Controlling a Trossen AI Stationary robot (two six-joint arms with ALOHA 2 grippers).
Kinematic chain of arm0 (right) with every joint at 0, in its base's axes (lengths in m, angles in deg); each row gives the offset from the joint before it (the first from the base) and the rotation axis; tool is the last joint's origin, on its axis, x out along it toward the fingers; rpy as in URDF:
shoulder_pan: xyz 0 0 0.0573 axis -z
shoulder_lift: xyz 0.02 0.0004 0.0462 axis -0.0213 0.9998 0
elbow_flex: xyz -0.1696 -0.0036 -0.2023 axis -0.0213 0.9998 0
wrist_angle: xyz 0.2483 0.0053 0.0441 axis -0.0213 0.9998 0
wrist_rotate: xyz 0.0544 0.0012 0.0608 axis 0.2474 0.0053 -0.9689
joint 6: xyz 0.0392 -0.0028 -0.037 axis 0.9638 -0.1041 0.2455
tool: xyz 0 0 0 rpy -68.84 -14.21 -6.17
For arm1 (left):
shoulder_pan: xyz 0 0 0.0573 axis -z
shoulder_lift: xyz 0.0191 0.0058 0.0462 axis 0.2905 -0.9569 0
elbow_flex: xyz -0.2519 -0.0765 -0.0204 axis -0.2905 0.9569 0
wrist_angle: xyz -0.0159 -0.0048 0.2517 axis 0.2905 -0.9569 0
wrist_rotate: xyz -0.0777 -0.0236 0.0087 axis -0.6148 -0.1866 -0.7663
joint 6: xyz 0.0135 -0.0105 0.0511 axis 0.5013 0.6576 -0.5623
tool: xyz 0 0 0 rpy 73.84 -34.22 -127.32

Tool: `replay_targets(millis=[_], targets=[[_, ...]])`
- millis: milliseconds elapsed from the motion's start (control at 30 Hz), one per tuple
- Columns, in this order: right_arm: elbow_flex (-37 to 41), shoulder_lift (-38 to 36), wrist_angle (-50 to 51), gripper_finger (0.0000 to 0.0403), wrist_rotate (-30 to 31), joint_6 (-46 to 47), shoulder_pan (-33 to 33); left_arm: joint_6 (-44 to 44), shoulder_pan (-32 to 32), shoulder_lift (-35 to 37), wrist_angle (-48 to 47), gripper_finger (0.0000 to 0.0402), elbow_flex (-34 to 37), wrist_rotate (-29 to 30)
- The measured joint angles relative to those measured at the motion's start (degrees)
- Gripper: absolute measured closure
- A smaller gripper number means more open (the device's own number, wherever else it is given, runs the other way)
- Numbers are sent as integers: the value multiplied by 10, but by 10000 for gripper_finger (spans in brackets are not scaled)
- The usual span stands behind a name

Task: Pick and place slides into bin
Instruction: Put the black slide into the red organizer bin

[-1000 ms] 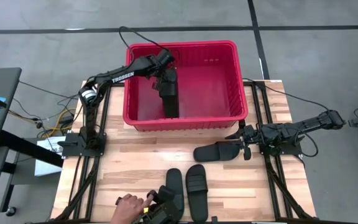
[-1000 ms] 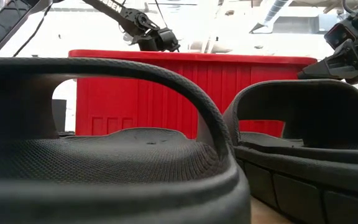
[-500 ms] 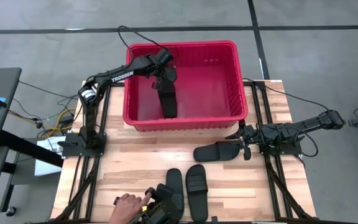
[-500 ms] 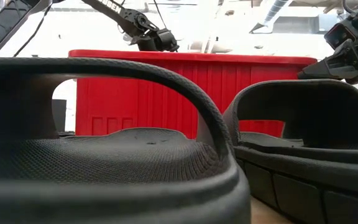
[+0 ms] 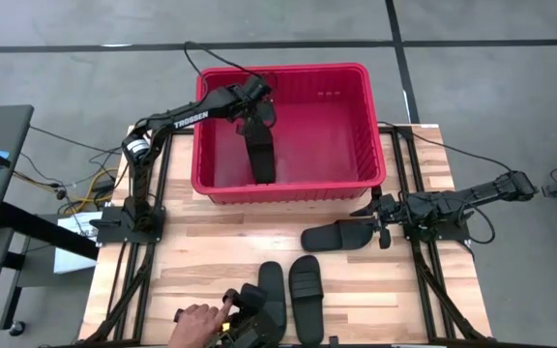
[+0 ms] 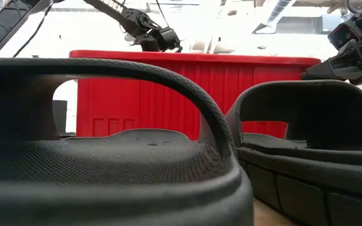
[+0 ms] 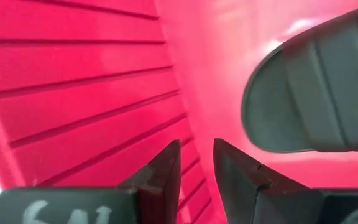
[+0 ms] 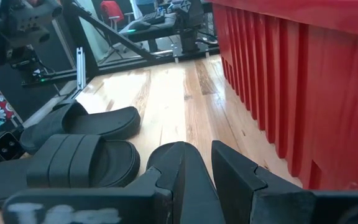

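The red bin stands at the far side of the wooden surface, and everything here is placed from it. The left pincer hangs inside the bin, near its far left corner. In the left wrist view its fingers stand a little apart with only a narrow gap between them, and nothing is between them. One black slide is inside the bin, in its left half, just beside this pincer and apart from it; it lies flat on the bin floor. The right pincer is well above the surface, in front of the right front corner of the bin. It is empty, above a second slide, which lies flat just in front of the bin's front wall; in the right wrist view the rounded end of this slide shows beyond the two fingers. Two more slides lie side by side farther from the bin, near the front edge of the surface, with their length pointing toward the bin. Close to the left one of these, a person's hand rests at the front edge, touching a small black device.
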Motion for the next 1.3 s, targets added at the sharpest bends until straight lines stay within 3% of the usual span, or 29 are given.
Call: replay_targets(millis=[167,367,667,800,933,1300], targets=[[0,0,0,332,0,0,0,46,9,0,23,315,-4,17],[0,0,0,332,0,0,0,168,17,0,2,315,-69,-47],[0,0,0,332,0,0,0,360,7,1,-106,315,-269,-245],[0,0,0,332,0,0,0,431,-5,2,-141,315,-341,-367],[0,0,0,332,0,0,0,489,-17,53,-113,315,-312,-460],[0,0,0,332,0,0,0,515,-10,182,-135,315,-311,-471]])
